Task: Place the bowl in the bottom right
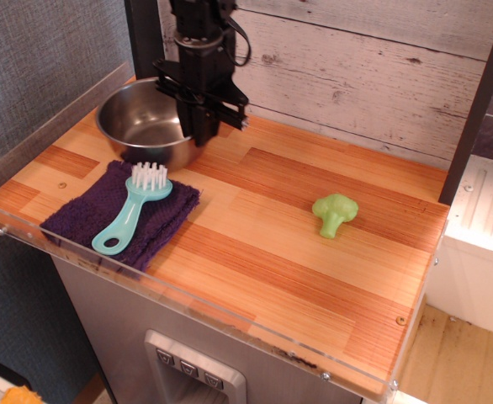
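The shiny steel bowl (135,123) sits at the back left of the wooden tabletop (297,269), just behind the purple cloth. My gripper (201,133) hangs down from above at the bowl's right rim, its fingers closed together on that rim. The rim under the fingers is hidden. I cannot tell whether the bowl rests on the wood or is slightly raised.
A teal brush (133,209) lies on a purple cloth (74,220) at the front left. A green broccoli toy (334,213) lies right of centre. A clear plastic guard (188,296) lines the front and left edges. A white plank wall (364,59) stands behind.
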Controlling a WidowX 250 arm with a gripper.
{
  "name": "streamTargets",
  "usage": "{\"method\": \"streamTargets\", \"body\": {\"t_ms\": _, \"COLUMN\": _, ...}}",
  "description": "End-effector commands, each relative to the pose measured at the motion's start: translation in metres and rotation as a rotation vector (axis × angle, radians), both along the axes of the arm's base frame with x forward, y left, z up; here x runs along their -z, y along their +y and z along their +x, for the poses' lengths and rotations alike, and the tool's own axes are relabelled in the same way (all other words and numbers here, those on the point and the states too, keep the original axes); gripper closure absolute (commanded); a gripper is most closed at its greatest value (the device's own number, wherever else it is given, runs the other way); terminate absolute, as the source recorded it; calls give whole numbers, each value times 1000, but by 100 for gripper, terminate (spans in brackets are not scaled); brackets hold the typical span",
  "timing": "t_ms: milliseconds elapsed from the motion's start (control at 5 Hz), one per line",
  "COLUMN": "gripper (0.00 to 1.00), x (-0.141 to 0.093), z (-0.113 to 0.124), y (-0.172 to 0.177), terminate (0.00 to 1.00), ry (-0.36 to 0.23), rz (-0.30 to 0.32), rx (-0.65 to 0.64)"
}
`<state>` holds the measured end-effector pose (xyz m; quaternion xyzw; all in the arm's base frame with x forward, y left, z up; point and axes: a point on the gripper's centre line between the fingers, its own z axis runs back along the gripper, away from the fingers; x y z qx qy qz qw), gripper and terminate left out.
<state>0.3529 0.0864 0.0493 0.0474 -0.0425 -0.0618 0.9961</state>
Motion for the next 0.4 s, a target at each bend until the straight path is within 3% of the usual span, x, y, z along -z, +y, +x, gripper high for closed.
{"method": "streamTargets", "body": {"t_ms": 0, "gripper": 100, "x": -57, "z": -16, "y": 27, "terminate": 0, "ry": -117, "rz": 9, "rx": -42}}
{"method": "streamTargets", "body": {"t_ms": 200, "gripper": 100, "x": -96, "z": -32, "y": 25, "terminate": 0, "ry": -208, "rz": 38, "rx": -23}}
